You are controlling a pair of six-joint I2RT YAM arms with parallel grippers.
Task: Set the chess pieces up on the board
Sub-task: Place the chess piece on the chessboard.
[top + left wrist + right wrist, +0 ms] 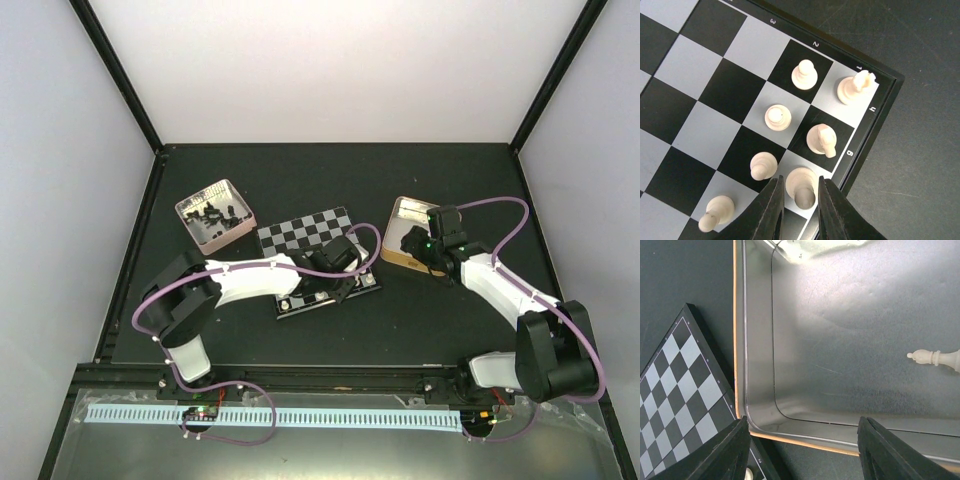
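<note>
Left claw (800,182) narrowly astride white piece (802,194) on board (715,90); grip unclear. Right claw (802,450) wide, empty, over tan box (757,340).

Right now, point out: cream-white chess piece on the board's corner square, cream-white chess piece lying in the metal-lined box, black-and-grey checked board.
Corner-square cream-white piece (852,89): left wrist, its body.
Lying cream-white piece (935,358): right wrist, its stem.
Checked board (300,232): top external, bare squares.
</note>
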